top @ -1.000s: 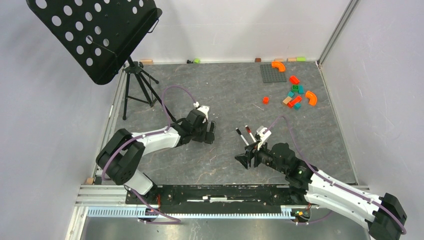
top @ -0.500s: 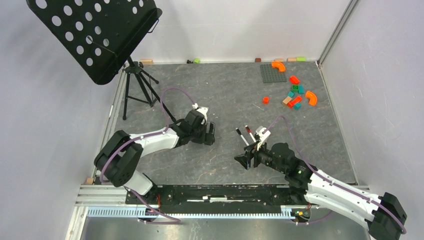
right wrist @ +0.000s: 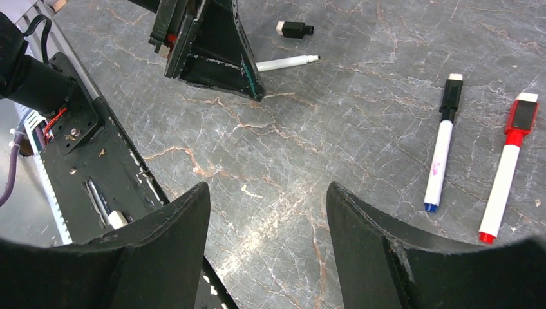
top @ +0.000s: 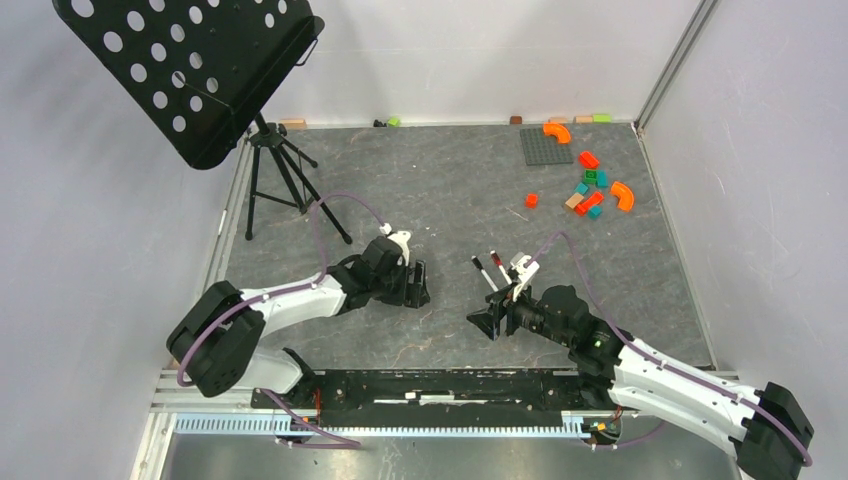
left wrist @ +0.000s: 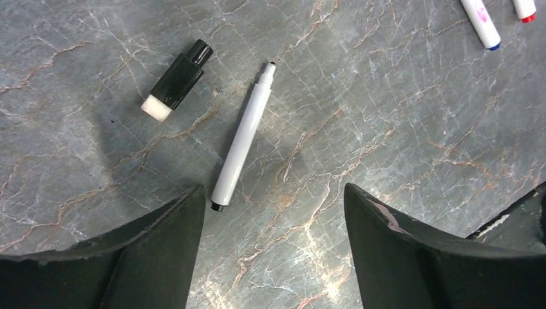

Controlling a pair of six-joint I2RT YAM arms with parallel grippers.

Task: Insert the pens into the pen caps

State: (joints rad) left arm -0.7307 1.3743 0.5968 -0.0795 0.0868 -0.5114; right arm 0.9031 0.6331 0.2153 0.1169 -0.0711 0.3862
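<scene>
An uncapped white pen [left wrist: 243, 136] with a black tip lies on the table, its rear end just ahead of my left fingertip. A loose black cap [left wrist: 177, 80] with a white end lies to its upper left. My left gripper [left wrist: 275, 190] is open and empty above the table; it also shows in the top view [top: 421, 284]. In the right wrist view the pen [right wrist: 287, 62] and the cap [right wrist: 294, 29] lie beside the left gripper [right wrist: 216, 51]. My right gripper [right wrist: 268, 187] is open and empty, and shows in the top view [top: 483, 321].
Two capped markers lie just above my right gripper's fingers in the top view: one with a black cap and blue end [right wrist: 441, 154], one with a red cap and red end [right wrist: 508, 172]. Toy blocks [top: 588, 190] and a grey baseplate [top: 545, 147] are far right. A music stand [top: 190, 70] stands far left.
My left arm has swung toward the near edge, bringing its open gripper lower in the top view. The right arm has barely moved.
</scene>
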